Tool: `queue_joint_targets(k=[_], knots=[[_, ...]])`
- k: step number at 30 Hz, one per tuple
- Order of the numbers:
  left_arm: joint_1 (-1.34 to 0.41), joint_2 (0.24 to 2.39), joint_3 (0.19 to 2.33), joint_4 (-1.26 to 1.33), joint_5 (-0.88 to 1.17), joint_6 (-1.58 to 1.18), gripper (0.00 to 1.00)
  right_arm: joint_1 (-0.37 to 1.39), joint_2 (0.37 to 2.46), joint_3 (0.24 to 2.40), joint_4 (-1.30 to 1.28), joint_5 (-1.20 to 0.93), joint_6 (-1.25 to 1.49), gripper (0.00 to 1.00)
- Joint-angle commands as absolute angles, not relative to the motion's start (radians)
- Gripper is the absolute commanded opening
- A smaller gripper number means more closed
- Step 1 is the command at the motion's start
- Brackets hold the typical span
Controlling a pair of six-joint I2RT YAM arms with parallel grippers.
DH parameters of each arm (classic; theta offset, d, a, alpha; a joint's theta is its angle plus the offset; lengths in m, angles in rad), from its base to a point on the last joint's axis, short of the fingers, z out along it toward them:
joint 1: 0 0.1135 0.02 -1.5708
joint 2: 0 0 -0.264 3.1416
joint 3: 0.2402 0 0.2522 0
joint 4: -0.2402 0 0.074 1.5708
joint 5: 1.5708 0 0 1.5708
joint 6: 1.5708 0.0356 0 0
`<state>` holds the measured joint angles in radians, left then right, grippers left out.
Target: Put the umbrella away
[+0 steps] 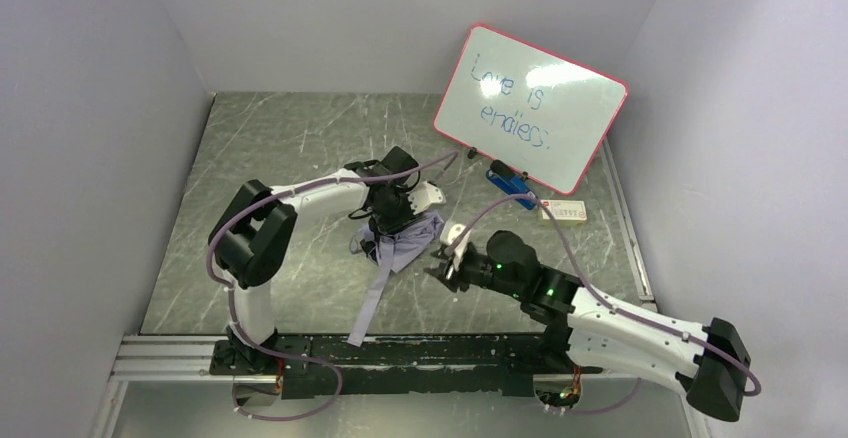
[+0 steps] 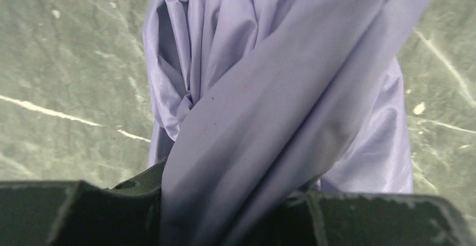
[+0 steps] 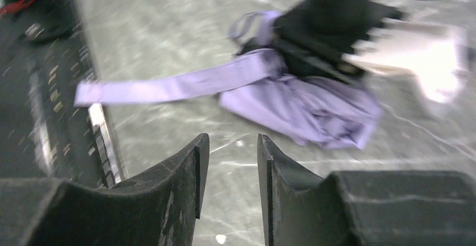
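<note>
The left gripper (image 2: 233, 221) is clenched on a fold of a cloth bag; lavender fabric fills the gap between its fingers. The bag lies collapsed but loosely bunched on the table (image 1: 290, 148), around mid-table, directly under that gripper. The right gripper (image 3: 231, 173) hangs just beside it, partly open and holding nothing.

Probable step in hand: gather the loose cloth into a tight bundle. Use the left grip as a firm anchor. Open the right fingers before reaching in. The cloth looks slippery and would likely slide out of a shallow pinch.

A long strip (image 3: 168, 84) of the same fabric trails from the bundle to the rail (image 1: 450, 353) at the near edge and may snag there. A whiteboard (image 1: 530, 108), a blue object (image 1: 512, 183) and a small white box (image 1: 565, 213) sit at the far right, apart from the work.
</note>
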<state>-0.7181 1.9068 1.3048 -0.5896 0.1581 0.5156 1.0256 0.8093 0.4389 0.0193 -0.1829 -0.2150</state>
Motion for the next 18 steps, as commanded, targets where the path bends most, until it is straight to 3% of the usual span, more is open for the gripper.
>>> queue_joint_targets(k=[1,8,13,18], knots=[[-0.706,1.918,1.210,-0.475,-0.088,0.602,0.05,0.974,0.743,0.429,0.116,0.181,0.025,0.42],[-0.721,1.857,1.143,-0.397,-0.136,0.622,0.05,0.757,0.739,0.404,0.075,0.274,0.337,0.48],[-0.776,1.820,1.063,-0.314,-0.215,0.657,0.05,0.508,0.871,0.416,0.066,0.031,0.491,0.51],[-0.815,1.795,0.994,-0.239,-0.260,0.681,0.05,0.463,1.031,0.502,0.086,-0.073,0.506,0.54]])
